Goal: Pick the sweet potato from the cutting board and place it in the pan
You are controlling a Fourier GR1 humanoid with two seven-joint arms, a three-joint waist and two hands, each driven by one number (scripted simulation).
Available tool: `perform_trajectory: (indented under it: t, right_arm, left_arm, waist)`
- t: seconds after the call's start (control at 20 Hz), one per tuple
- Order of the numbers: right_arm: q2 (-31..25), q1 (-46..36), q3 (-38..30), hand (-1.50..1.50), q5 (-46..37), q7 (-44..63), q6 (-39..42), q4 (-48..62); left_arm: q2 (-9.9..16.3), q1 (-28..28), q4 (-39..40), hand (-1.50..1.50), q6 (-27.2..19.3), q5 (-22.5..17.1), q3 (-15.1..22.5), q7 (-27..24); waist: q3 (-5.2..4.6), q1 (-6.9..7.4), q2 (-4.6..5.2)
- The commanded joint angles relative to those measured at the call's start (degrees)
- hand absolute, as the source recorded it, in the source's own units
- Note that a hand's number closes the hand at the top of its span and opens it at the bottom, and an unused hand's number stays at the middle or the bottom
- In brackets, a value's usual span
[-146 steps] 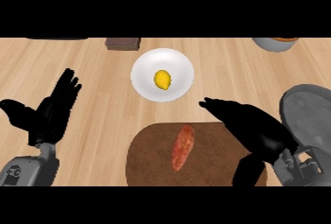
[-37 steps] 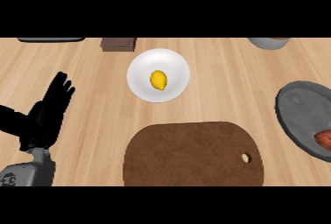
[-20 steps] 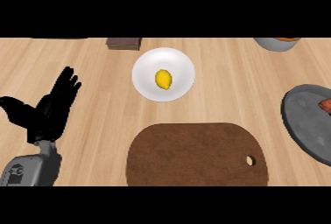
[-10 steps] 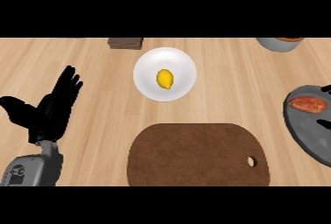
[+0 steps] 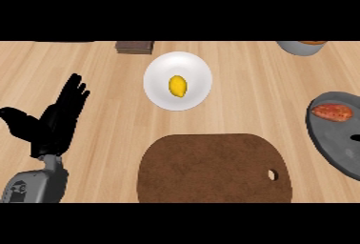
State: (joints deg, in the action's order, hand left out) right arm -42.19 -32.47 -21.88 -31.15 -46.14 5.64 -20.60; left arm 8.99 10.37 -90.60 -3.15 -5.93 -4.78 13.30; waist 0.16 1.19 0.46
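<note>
Looking down over the wooden bench [image 5: 98, 62], I can see the sweet potato [image 5: 333, 112] lying inside the grey pan [image 5: 330, 138] at the right edge, up toward the pan's far end, with nothing holding it. The brown cutting board [image 5: 211, 169] in the near middle carries nothing. Judging from that, the placing looks done, and what remains is only to get the arm clear.

To finish this step well, I would say the working arm should draw away upward and outward without brushing the pan's rim, so the sweet potato is not nudged and the pan does not slide on the bench. A small dark shape sits on the pan's floor near the right edge; I cannot tell whether it is a fingertip or part of the pan. The right hand is otherwise out of sight, so its state cannot be read.

The left hand [image 5: 53, 121] rests at the left side of the view, fingers straight and pointing up, thumb spread, holding nothing. It is well apart from the sweet potato, with the whole width of the bench, the cutting board and a white plate [image 5: 193, 71] between them. That plate holds a small yellow piece of food [image 5: 177, 86]. A dark block [image 5: 135, 46] and a bowl [image 5: 302, 46] sit along the far edge.
</note>
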Motion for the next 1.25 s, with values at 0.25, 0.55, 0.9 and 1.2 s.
perform_trajectory:
  t: [0.25, 0.55, 0.9, 1.2]
  right_arm:
    - [-10.2, 1.8, -10.5, -1.5, 11.4, -5.4, 21.7, 9.8]
    - [-16.0, 6.4, -12.4, -1.5, 15.0, -8.4, 36.1, 11.3]
    - [-17.4, 10.2, -12.2, -1.5, 17.1, -9.7, 40.3, 8.3]
    - [-19.7, 12.9, -12.4, -1.5, 19.2, -8.9, 41.1, 6.5]
  left_arm:
    - [0.3, -1.2, -0.4, 0.0, 0.7, -1.2, -1.3, -0.8]
    - [0.6, -0.6, 0.1, 0.0, 0.3, -1.1, -1.7, 0.1]
    - [0.4, -0.6, 1.1, 0.0, -0.7, -0.1, -2.0, -0.7]
    - [0.2, -1.8, 0.2, 0.0, -0.3, -0.2, -1.5, -0.6]
  waist:
    - [0.1, -0.28, 0.1]
    - [0.32, -1.47, -0.06]
    - [0.4, -2.25, -0.02]
    - [0.4, -1.8, -0.22]
